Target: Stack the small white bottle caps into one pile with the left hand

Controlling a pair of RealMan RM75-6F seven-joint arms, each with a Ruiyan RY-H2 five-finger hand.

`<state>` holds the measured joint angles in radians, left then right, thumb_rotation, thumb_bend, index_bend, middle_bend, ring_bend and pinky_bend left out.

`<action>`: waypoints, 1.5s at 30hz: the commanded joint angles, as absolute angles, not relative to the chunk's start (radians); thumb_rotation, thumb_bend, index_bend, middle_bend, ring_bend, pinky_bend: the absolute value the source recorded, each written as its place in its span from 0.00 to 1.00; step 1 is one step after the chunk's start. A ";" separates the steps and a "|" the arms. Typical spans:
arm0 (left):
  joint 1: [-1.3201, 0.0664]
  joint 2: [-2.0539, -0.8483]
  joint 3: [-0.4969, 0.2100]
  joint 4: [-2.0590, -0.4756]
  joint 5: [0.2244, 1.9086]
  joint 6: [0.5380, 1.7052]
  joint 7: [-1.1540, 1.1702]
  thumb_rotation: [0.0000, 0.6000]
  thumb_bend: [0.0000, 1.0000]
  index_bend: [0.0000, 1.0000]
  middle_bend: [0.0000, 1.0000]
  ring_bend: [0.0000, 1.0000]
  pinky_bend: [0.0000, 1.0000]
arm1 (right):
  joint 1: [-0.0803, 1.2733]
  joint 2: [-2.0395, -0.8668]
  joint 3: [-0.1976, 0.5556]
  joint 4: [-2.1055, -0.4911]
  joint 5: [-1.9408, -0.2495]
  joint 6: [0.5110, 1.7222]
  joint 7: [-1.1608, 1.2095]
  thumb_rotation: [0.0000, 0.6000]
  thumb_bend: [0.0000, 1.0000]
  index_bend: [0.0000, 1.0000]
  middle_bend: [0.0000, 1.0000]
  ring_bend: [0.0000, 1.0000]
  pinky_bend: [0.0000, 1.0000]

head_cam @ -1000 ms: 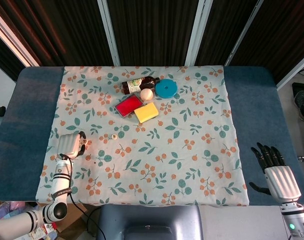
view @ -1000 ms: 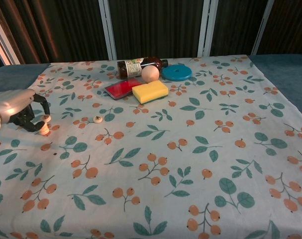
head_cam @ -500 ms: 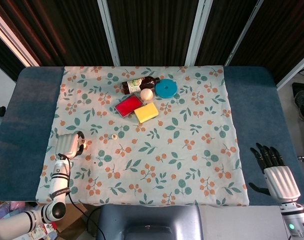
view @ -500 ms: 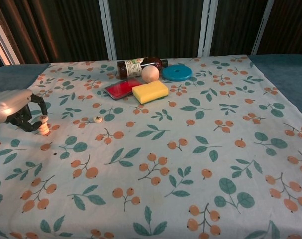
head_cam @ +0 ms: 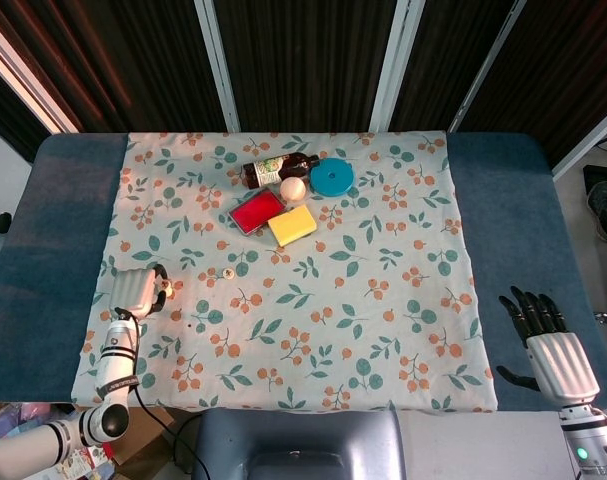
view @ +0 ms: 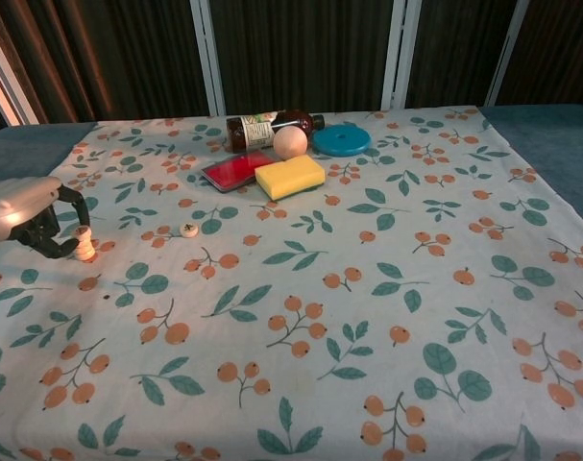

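A short pile of small white bottle caps (view: pixel 84 245) stands upright on the floral cloth near its left edge. My left hand (view: pixel 27 216) lies just left of the pile, its fingers curved apart in a C and holding nothing; a narrow gap shows between fingertips and pile. In the head view the left hand (head_cam: pixel 138 292) sits at the cloth's left border. One loose white cap (view: pixel 188 229) lies further right, also seen as the loose cap (head_cam: pixel 227 272). My right hand (head_cam: pixel 543 335) rests off the cloth at the right, fingers spread, holding nothing.
At the back of the cloth lie a brown bottle (head_cam: pixel 279 170) on its side, a peach ball (head_cam: pixel 292 188), a blue round lid (head_cam: pixel 332 177), a red flat box (head_cam: pixel 257 211) and a yellow sponge (head_cam: pixel 292 225). Blue table padding (head_cam: pixel 53 250) borders the cloth.
My left hand has barely moved and is still at the cap pile. The pile stays standing where it was set. The right hand has not moved.
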<state>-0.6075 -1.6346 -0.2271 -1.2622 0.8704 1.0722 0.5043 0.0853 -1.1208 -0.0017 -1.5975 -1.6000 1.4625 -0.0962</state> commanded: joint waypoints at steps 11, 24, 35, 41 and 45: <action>-0.607 -1.628 -0.227 -1.268 0.880 1.072 0.489 1.00 0.45 0.37 1.00 1.00 1.00 | 0.084 -1.121 -0.001 -1.599 -1.599 1.465 -0.098 1.00 0.05 0.00 0.00 0.00 0.00; -0.610 -1.688 -0.243 -1.326 0.977 1.153 0.412 1.00 0.45 0.37 1.00 1.00 1.00 | 0.088 -1.120 -0.006 -1.601 -1.606 1.456 -0.093 1.00 0.05 0.00 0.00 0.00 0.00; -0.730 -1.951 -0.289 -1.056 0.919 1.137 0.572 1.00 0.45 0.35 1.00 1.00 1.00 | 0.090 -1.105 -0.008 -1.594 -1.609 1.456 -0.054 1.00 0.05 0.00 0.00 0.00 0.00; -0.764 -2.019 -0.314 -0.937 0.908 1.106 0.571 1.00 0.45 0.35 1.00 1.00 1.00 | 0.091 -1.099 -0.008 -1.593 -1.609 1.454 -0.040 1.00 0.05 0.00 0.00 0.00 0.00; -0.777 -2.046 -0.330 -0.880 0.917 1.092 0.539 1.00 0.45 0.35 1.00 1.00 1.00 | 0.091 -1.097 -0.006 -1.592 -1.608 1.457 -0.032 1.00 0.05 0.00 0.00 0.00 0.00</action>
<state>-0.7663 -2.0301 -0.3194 -0.9020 0.9143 1.1028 0.5527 0.0908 -1.0970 -0.0065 -1.5922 -1.6079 1.4563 -0.0322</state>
